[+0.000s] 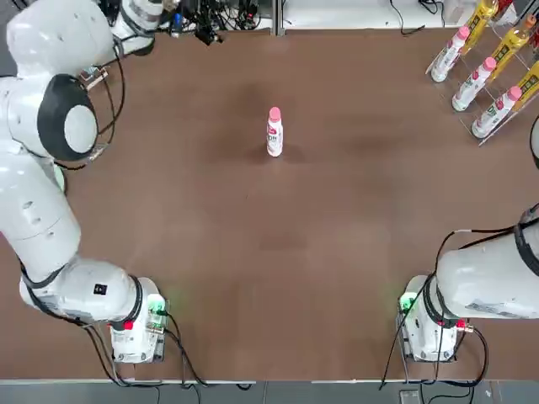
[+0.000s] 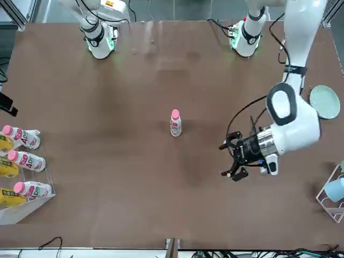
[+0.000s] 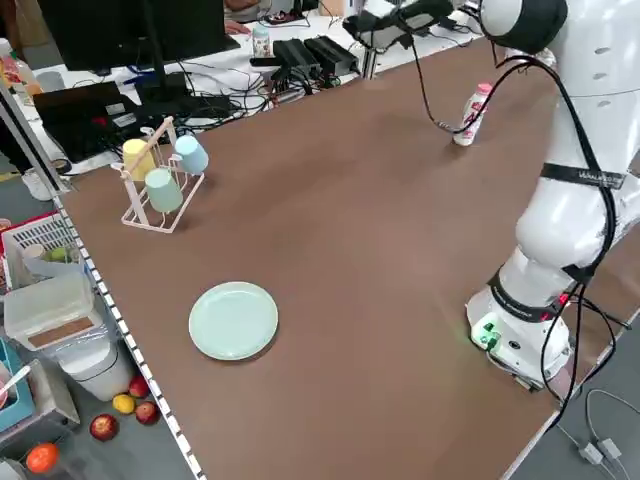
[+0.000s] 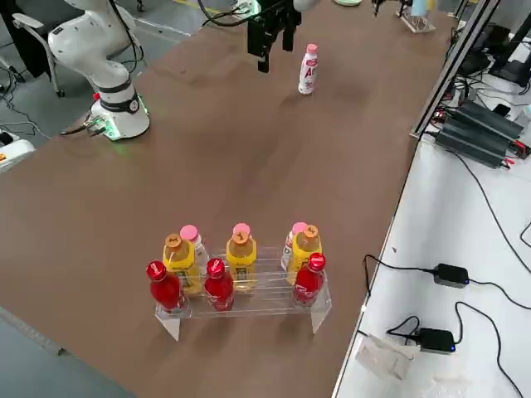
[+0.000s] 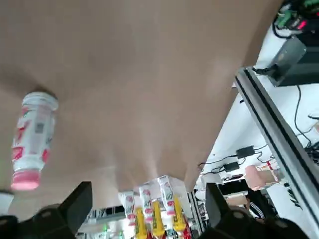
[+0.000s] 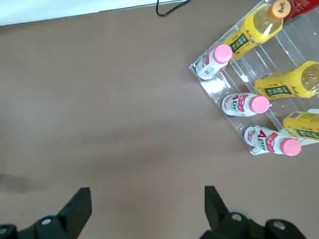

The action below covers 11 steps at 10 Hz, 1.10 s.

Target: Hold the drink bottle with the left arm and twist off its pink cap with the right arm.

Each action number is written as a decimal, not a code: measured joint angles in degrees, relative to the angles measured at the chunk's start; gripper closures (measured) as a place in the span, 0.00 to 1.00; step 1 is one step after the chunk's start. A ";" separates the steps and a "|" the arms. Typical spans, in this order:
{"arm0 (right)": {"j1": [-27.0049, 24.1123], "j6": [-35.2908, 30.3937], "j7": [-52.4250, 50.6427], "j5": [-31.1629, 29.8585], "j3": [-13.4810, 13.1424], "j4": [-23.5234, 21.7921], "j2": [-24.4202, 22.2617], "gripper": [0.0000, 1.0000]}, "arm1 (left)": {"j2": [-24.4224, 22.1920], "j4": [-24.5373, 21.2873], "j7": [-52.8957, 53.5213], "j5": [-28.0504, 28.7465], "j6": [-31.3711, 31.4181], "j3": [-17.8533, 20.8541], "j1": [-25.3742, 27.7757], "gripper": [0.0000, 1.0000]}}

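The drink bottle [image 1: 274, 139] stands upright and alone on the brown table, toward the far middle, with the pink cap [image 1: 274, 113] on its neck. It also shows in the front view, bottle [image 2: 176, 127] and cap [image 2: 175, 113]. My left gripper [image 2: 233, 159] hovers open and empty above the far part of the table, apart from the bottle on the left arm's side. In the left wrist view the bottle [image 5: 32, 137] lies off to one side of my left gripper [image 5: 149, 209]. My right gripper [image 6: 147, 209] is open and empty, seen by its own wrist camera and at the left edge of the front view, over bare table.
A clear rack [image 1: 493, 118] of white and yellow bottles stands at the far right corner, also seen as the rack [image 4: 241, 286]. On the left side lie a pale green plate [image 3: 234, 320] and a wire cup stand [image 3: 155, 185]. Cables and power bricks line the far edge.
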 joint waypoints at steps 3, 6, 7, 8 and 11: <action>0.00 -0.42 -0.01 0.00 0.00 0.00 0.01 0.00 | 2.47 -1.33 0.46 -0.37 9.74 -0.80 -7.17 0.00; -0.01 -0.30 -0.01 -0.02 0.00 0.01 0.01 0.00 | 3.40 -1.22 0.72 -0.94 6.70 -0.69 -6.29 0.00; -0.03 -0.26 -0.01 -0.03 -0.02 0.02 0.01 0.00 | 3.17 -1.06 1.32 -0.94 2.34 -0.53 -5.39 0.00; -0.12 -0.25 -0.01 -0.03 -0.08 0.03 0.01 0.00 | 2.96 -0.96 1.66 -0.42 -1.92 -0.41 -4.56 0.00; -0.16 -0.31 -0.02 -0.03 -0.18 0.04 0.01 0.00 | 2.88 -0.65 1.75 0.29 -5.25 -0.40 -3.99 0.00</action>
